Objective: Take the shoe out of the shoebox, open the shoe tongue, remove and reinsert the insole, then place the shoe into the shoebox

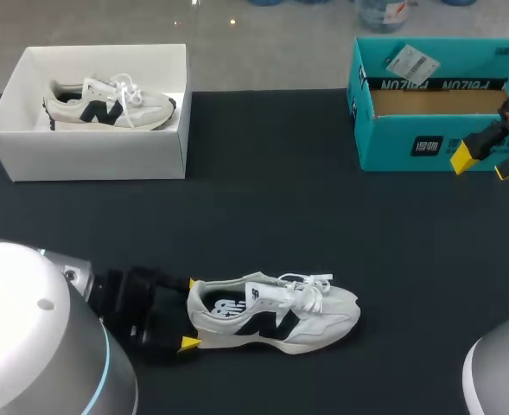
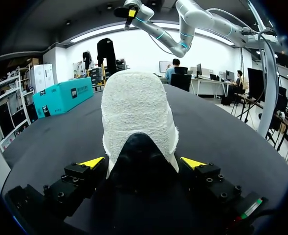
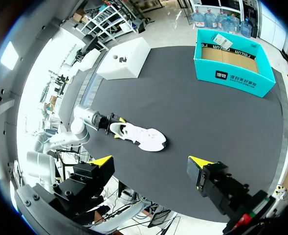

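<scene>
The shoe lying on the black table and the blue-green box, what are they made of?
The white shoe with a black letter looks like matte fabric with suede-like panels; its heel looks fuzzy like towelling in the left wrist view. The teal open box seems cardboard: plain brown inside, folded flaps, smooth printed outside.

Op: What can't I read here?
Log: Left wrist view: the shoe [image 2: 139, 122] shows you its heel only; toe and laces hidden behind it. Head view: right gripper [image 1: 486, 164] and teal box [image 1: 410, 143] clipped at the edge. The second shoe [image 1: 107, 104]: sole seems masked by the white box [image 1: 90, 156] wall.
</scene>
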Available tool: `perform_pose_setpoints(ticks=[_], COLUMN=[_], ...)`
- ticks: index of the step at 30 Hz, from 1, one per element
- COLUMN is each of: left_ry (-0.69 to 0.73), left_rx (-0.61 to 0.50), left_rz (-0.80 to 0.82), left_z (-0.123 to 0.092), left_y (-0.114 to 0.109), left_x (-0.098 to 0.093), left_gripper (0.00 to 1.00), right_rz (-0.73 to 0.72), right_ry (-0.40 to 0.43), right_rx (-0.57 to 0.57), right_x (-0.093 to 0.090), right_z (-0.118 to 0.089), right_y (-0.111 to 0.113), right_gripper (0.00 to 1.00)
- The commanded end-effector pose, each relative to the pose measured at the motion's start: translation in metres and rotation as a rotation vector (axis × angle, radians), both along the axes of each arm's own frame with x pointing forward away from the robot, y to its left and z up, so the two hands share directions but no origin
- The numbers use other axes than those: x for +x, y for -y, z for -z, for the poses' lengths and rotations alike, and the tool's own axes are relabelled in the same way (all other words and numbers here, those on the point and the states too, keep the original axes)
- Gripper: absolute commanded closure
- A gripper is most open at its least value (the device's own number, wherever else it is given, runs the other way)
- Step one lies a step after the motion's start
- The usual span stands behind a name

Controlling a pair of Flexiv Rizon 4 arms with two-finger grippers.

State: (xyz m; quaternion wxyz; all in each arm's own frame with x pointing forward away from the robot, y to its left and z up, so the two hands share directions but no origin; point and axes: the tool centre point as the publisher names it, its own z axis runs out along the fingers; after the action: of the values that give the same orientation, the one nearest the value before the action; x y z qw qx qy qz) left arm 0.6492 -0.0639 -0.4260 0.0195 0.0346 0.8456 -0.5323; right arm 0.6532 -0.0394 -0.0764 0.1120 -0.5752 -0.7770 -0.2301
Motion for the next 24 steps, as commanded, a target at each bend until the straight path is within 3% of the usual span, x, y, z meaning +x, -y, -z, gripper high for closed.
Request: perform_pose_setpoints(ticks=[1,8,9,10,12,13,14,24], left_ry=[0.001,0.001,0.001,0.0,-0.001,-0.002,-0.003,-0.025], left_rx=[0.006,0.011,0.012,0.012,0.012,0.015,0.015,0.012], left_rz=[-0.013,-0.02,-0.02,-0.024,-0.026,-0.026,-0.026,-0.012], left_z=[0.0008,0.0015,0.0016,0.0018,0.0027,0.0035,0.0042,0.0101], left_y=[0.0035,0.0095,0.0096,0.0098,0.0097,0.0097,0.0094,0.003], left_x=[-0.001,0.0016,0.0017,0.0017,0.002,0.002,0.0019,0.0022], left_gripper=[0.0,0.0,0.08,0.41,0.75,0.96,1.0,1.0], right_rz=[-0.002,-0.002,-0.002,-0.002,-0.002,-0.002,-0.002,-0.002], right_ry=[-0.005,-0.005,-0.005,-0.005,-0.005,-0.005,-0.005,-0.005], right_rx=[-0.002,-0.002,-0.002,-0.002,-0.002,-0.002,-0.002,-0.002], right_x=[0.0031,0.0031,0.0031,0.0031,0.0031,0.0031,0.0031,0.0031], right_z=[-0.0002,-0.0002,-0.0002,-0.0002,-0.0002,-0.0002,-0.0002,-0.0002], right_y=[-0.0007,-0.0007,-0.0007,-0.0007,-0.0007,-0.0007,-0.0007,-0.0007], right_gripper=[0.0,0.0,0.0,0.0,0.0,0.0,0.0,0.0])
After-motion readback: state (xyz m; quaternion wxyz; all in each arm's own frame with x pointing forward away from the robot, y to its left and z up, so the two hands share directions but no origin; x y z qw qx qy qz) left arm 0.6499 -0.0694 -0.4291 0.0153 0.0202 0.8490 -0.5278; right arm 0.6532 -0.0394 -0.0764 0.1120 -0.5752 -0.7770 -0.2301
